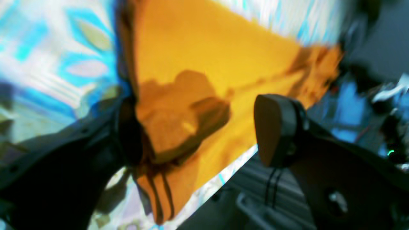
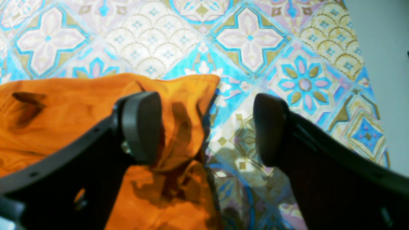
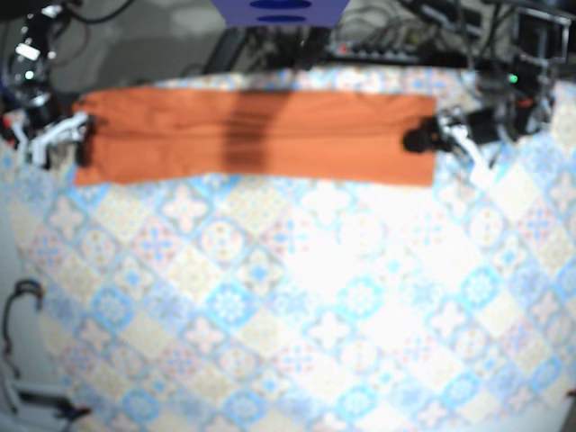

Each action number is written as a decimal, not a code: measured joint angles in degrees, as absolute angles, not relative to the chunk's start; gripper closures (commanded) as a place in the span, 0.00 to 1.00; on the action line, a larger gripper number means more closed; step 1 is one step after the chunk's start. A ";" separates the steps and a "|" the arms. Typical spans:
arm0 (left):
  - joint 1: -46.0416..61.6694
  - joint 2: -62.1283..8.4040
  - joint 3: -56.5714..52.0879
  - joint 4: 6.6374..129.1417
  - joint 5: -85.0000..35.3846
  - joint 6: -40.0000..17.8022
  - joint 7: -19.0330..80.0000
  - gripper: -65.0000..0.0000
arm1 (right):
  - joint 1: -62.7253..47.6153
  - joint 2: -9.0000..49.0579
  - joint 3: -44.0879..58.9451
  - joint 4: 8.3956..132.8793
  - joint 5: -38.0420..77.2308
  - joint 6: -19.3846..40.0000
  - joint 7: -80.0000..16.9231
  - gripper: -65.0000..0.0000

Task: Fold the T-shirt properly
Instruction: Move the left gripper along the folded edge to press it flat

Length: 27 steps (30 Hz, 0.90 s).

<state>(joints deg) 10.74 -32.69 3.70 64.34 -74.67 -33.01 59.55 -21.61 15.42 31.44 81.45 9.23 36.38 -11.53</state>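
The orange T-shirt [image 3: 252,135] lies folded into a long flat strip across the far part of the table. My left gripper [image 3: 430,139] is at the strip's right end. In the blurred left wrist view its fingers [image 1: 274,127] stand wide apart, with the orange cloth [image 1: 207,64] spread beneath and between them. My right gripper [image 3: 79,139] is at the strip's left end. It is open too, its left pad [image 2: 142,126] over the shirt's wrinkled corner [image 2: 179,105] and its other pad over bare tablecloth. Neither gripper holds the cloth.
A tablecloth [image 3: 297,306] patterned in blue and beige tiles covers the table. Cables and equipment [image 3: 405,36] crowd the far edge. The table's edge and grey floor [image 2: 380,48] show at the right of the right wrist view.
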 measured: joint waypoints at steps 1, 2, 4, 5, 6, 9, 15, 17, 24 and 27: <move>10.85 -33.06 3.77 65.19 -74.32 -32.88 60.49 0.24 | -21.61 15.40 31.38 81.45 9.21 36.38 -11.55 0.33; 10.92 -33.54 4.25 65.87 -74.00 -32.84 61.82 0.24 | -21.61 15.42 31.33 81.45 9.19 36.42 -11.57 0.33; 11.31 -33.95 4.45 67.05 -73.76 -31.97 62.98 0.24 | -21.63 15.42 31.24 81.45 9.19 36.38 -11.66 0.33; 11.49 -33.95 4.45 67.59 -73.80 -30.83 63.00 0.24 | -21.63 15.44 31.24 81.45 9.21 36.38 -11.66 0.33; 11.51 -33.98 4.51 68.07 -73.80 -29.63 63.13 0.24 | -21.63 15.42 31.24 81.43 9.21 36.40 -11.57 0.33; 11.46 -33.98 4.54 68.64 -72.64 -28.53 63.68 0.24 | -21.61 15.42 31.22 81.43 9.19 36.38 -11.60 0.33; 11.44 -33.93 4.49 68.64 -72.20 -28.71 63.42 0.24 | -21.61 15.42 31.22 81.43 9.21 36.40 -11.62 0.33; 11.46 -33.93 4.56 68.64 -72.03 -28.73 62.89 0.24 | -21.61 15.42 31.22 81.43 9.19 36.38 -11.60 0.33; 10.76 -33.01 4.54 68.66 -69.06 -29.41 63.24 0.24 | -21.61 15.44 31.22 81.38 9.21 36.38 -11.57 0.33; 10.35 -32.64 4.29 68.66 -67.96 -29.56 64.10 0.24 | -21.63 15.42 31.22 81.38 9.19 36.38 -11.73 0.33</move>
